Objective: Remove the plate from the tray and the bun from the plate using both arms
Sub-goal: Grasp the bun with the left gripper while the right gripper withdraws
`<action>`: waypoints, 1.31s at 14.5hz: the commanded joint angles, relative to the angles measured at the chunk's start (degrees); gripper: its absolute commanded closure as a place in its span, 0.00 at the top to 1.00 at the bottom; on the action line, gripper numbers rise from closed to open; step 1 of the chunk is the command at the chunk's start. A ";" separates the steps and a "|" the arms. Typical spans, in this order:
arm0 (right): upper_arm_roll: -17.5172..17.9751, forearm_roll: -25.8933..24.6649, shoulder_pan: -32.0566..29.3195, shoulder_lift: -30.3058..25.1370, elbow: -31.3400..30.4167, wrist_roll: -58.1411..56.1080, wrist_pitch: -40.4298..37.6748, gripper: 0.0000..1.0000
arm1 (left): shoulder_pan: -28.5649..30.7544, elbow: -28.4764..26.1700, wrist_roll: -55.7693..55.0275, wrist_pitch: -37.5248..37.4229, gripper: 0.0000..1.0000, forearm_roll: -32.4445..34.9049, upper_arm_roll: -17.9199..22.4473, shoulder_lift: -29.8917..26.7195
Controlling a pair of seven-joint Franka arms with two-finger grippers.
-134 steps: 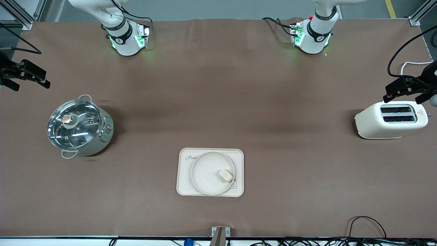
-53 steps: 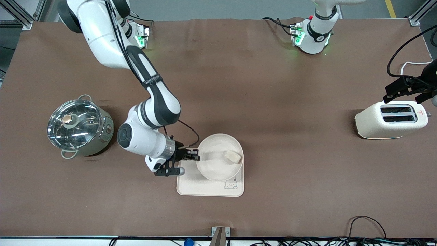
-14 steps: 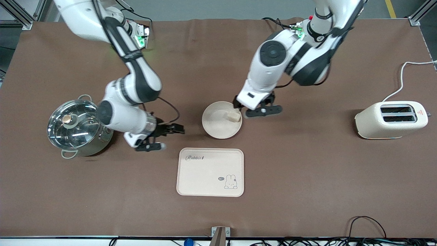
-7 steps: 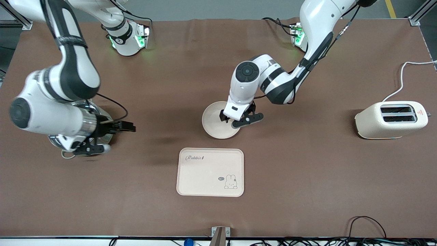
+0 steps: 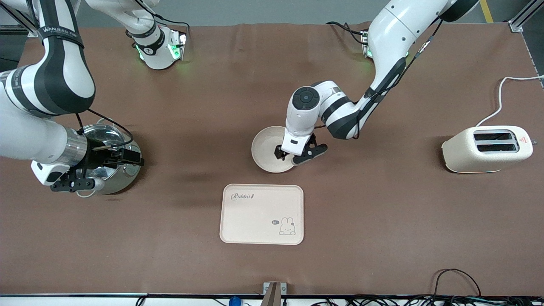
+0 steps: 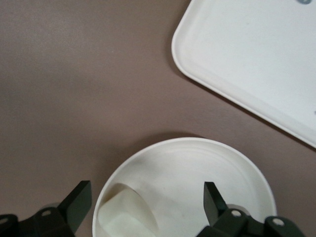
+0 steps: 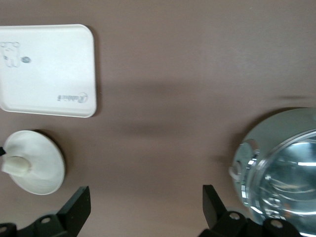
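On the brown desk point(image 5: 382, 212) the left gripper point(image 6: 148, 207) is hovering over the plate point(image 6: 197, 168) — fingers point(image 6: 213, 197) spread wide, seemingly straddling the bun point(image 6: 126, 215), holding nothing; the right gripper point(image 7: 145, 207) is hanging released over the pot point(image 5: 123, 170).

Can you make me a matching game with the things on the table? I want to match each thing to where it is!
Things:
1. bun
2. plate
3. tray
4. toaster

Places:
A. at the left arm's end of the table
B. on the plate, under the open left gripper
C. on the brown table, farther from the front camera than the tray
D. nearest the front camera, nothing on it

Pairs: 1-B, 2-C, 3-D, 4-A
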 commanded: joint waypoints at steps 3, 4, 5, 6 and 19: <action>0.50 -7.84 -0.70 -7.05 -0.79 0.42 -5.69 1.00 | 0.24 -2.65 -4.12 2.64 0.97 2.97 -0.42 -0.25; 0.42 -7.85 -1.57 -8.20 -0.97 0.42 -6.30 1.00 | 0.24 -2.91 -4.83 3.16 0.97 2.97 -0.51 -0.25; 0.50 -7.85 -2.45 -9.08 -1.14 0.33 -6.57 1.00 | 0.07 -2.91 -5.79 3.43 0.95 2.80 -0.51 -0.16; 0.42 -7.93 -2.72 -9.87 -1.23 -0.02 -6.75 1.00 | -0.11 -3.00 -6.67 3.43 0.94 2.80 -0.51 -0.08; 0.50 -9.87 -10.37 -23.42 -8.00 -3.35 -7.19 1.00 | -0.99 -2.83 -9.85 4.31 0.00 2.71 -1.21 0.63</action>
